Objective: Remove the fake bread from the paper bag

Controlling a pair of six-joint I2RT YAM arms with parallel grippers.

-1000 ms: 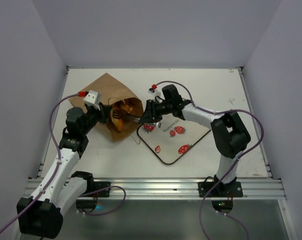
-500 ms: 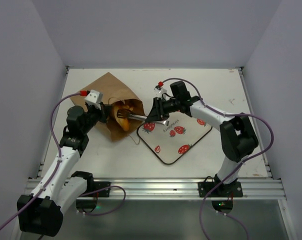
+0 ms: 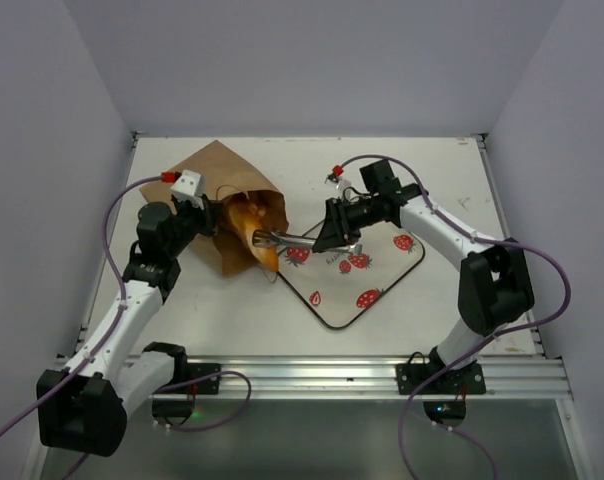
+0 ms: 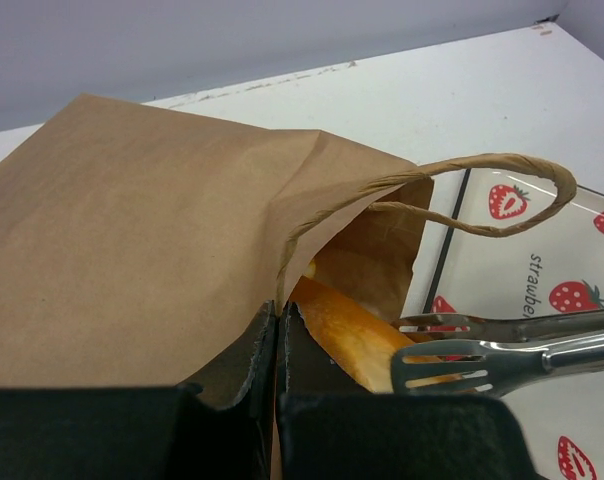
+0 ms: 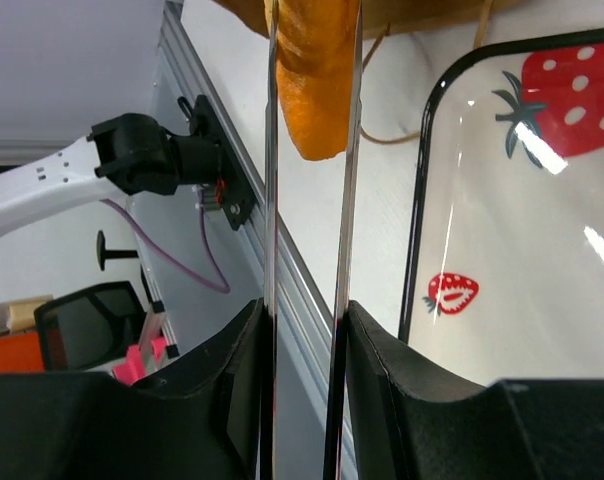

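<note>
Ahead of pincer (in tongs): bread.

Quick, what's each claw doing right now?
Left gripper: closed, pinching the paper bag rim.
Right gripper: closed on metal tongs gripping the fake bread.

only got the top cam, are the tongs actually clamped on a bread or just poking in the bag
Observer: Clamped. In the right wrist view an orange bread piece sits squeezed between both arms of the tongs, and the right gripper is shut on them.
Operator: ok and is left really gripping the bag
Observer: Yes. The left wrist view shows the left gripper pinched shut on the paper bag at its mouth edge.
</note>
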